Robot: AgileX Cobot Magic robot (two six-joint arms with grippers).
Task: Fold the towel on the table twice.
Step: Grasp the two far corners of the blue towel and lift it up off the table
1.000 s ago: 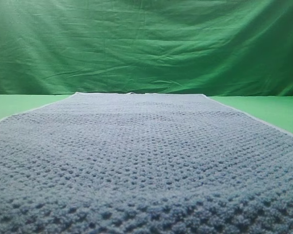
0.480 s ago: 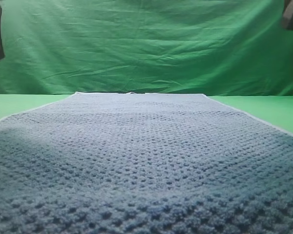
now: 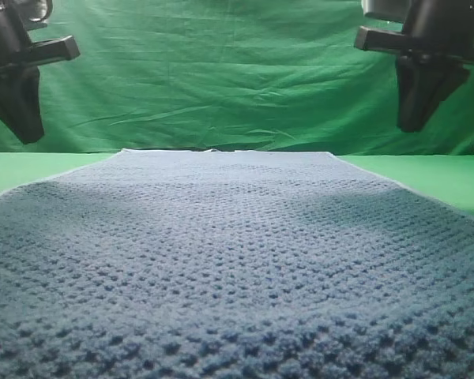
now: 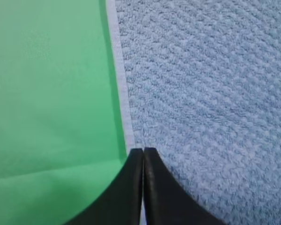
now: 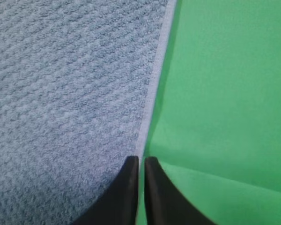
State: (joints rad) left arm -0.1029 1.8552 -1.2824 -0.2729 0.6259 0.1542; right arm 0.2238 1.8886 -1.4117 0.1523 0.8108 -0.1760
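Observation:
The blue-grey waffle-weave towel (image 3: 237, 253) lies spread flat on the green table (image 3: 446, 175), its far edge near the backdrop. My left gripper (image 3: 22, 133) hangs above the towel's left side, fingers pointing down. In the left wrist view its black fingertips touch each other over the towel's pale left hem (image 4: 122, 93), shut on nothing (image 4: 143, 150). High on the right hangs my right gripper (image 3: 411, 122). In the right wrist view it (image 5: 141, 159) hovers over the right hem (image 5: 154, 84), with a narrow slit between its tips and nothing held.
A wrinkled green backdrop cloth (image 3: 237, 71) hangs behind the table. Bare green table (image 4: 47, 93) runs left of the towel, and more of the table (image 5: 229, 93) lies to its right.
Both grippers have come down into the exterior view from the top corners, casting shadows on the towel. The towel itself has not moved.

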